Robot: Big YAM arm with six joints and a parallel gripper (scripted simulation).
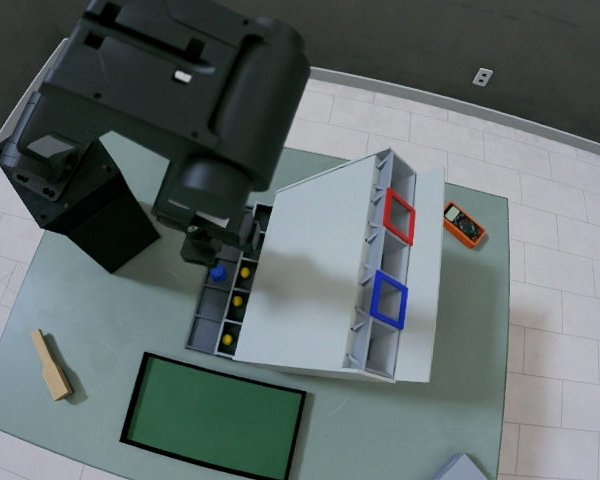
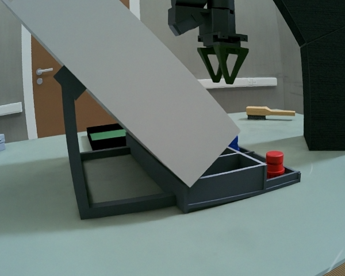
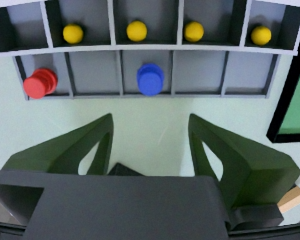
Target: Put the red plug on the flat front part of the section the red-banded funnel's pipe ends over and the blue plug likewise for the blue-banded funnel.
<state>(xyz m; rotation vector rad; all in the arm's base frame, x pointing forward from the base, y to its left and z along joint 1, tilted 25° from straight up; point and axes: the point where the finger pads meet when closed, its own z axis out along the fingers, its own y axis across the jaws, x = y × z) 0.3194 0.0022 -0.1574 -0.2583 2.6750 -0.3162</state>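
Note:
My gripper (image 2: 222, 80) (image 3: 150, 120) is open and empty, hanging high above the front edge of the sectioned dark grey base (image 2: 226, 190) (image 3: 195, 75). The blue plug (image 3: 150, 79) (image 1: 218, 273) (image 2: 234, 143) stands on the flat front part of the middle section. The red plug (image 3: 40, 83) (image 2: 275, 164) stands on the front part of the end section, leftmost in the wrist view. Yellow marbles (image 3: 136, 31) (image 1: 237, 300) lie in the compartments behind, one each; the one behind the red plug is empty. The slanted grey cover (image 1: 310, 268) (image 2: 131, 89) carries the red-banded funnel (image 1: 401, 199) and the blue-banded funnel (image 1: 374, 294) at its top.
A black-rimmed green tray (image 1: 133, 396) (image 2: 103, 135) lies beside the base. A wooden brush (image 1: 51, 365) (image 2: 267, 112) lies at the table's edge. An orange multimeter (image 1: 463, 223) lies behind the cover. The arm's black pedestal (image 1: 98, 227) (image 2: 330, 89) stands close by.

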